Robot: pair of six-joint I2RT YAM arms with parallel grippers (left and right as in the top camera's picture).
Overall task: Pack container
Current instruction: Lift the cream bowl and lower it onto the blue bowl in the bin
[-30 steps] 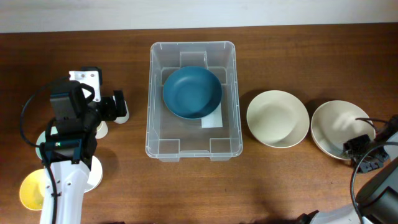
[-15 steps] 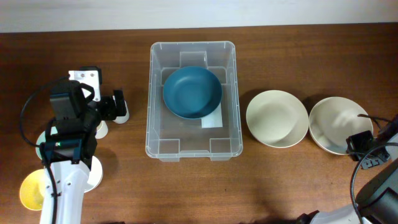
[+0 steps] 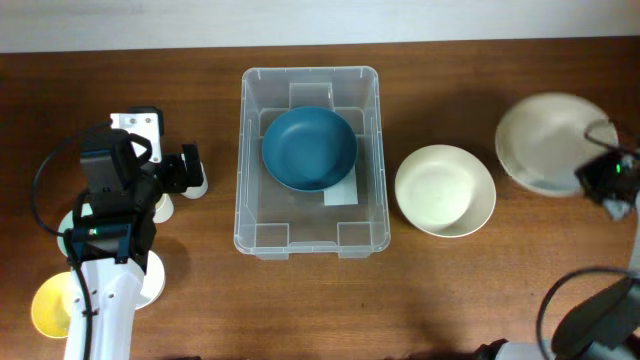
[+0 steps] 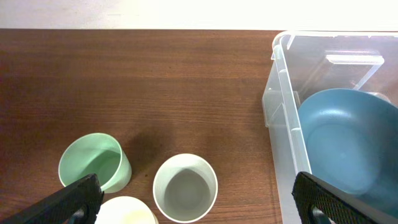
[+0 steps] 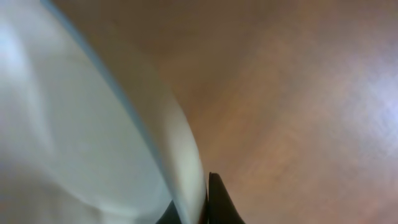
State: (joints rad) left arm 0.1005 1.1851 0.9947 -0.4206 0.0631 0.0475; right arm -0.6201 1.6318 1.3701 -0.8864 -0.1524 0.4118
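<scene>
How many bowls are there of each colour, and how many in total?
Blue: 1, the blue bowl in the container.
White: 2, the free white bowl and the held white bowl in the right gripper.
Total: 3

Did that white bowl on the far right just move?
Yes. The far-right white bowl, held in the jaws of the right gripper, has shifted up the overhead view, away from the cream bowl that stays beside the container.

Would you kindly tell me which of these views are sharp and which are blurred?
Overhead: evenly lit, the container crisp. Left wrist: sharp, with a washed-out strip along the top edge. Right wrist: badly blurred, the white bowl too close to focus.
</scene>
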